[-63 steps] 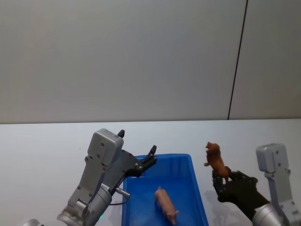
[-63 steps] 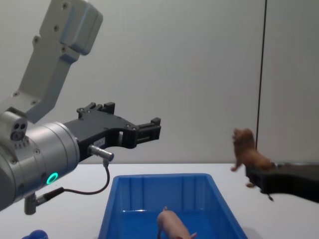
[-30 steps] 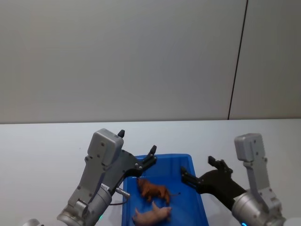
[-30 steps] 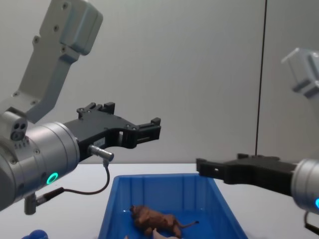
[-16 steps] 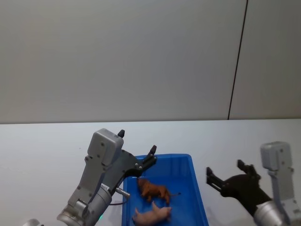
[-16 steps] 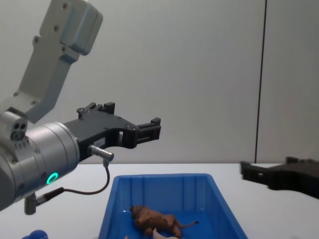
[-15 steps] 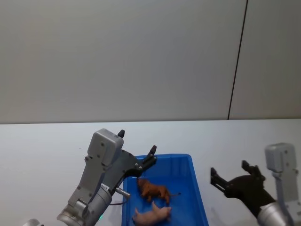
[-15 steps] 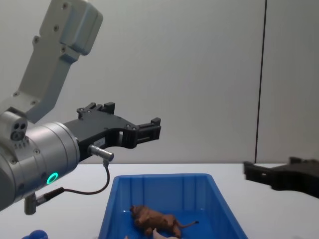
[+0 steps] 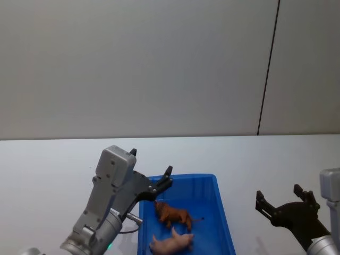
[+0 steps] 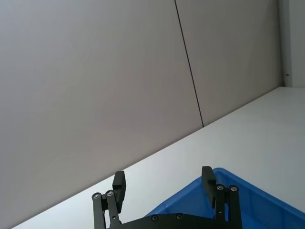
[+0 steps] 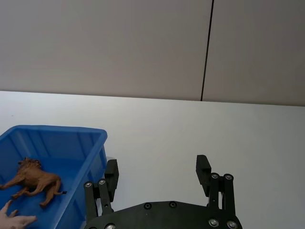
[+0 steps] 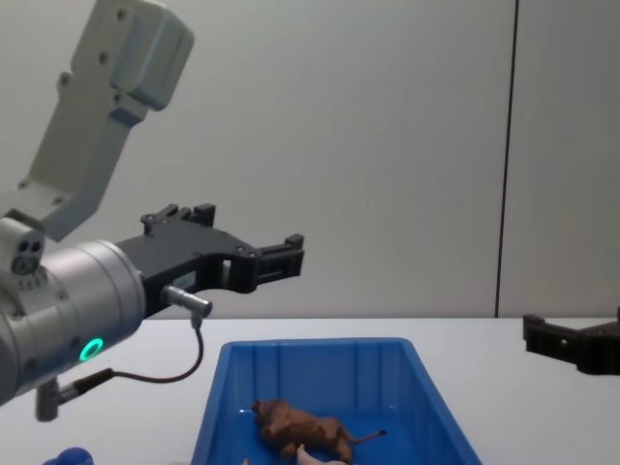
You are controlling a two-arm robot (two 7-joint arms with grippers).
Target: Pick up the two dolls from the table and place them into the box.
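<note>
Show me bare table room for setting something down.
Free: table between box and right tool, and the far strip behind the box. Crowded: the box's near half with lion and pig; left tool over its far-left corner.

The left gripper [image 10: 163, 174] hovers raised, its fingers [image 10: 119, 182] spread apart. The right gripper [image 11: 157, 163] sits lower, also spread.

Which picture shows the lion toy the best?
The right wrist view: the lion shows largest there, side-on, with mane, legs and body clear inside the blue box. The head view looks down on it, smaller, beside the pink pig. The chest view shows it side-on, low in the box.
</note>
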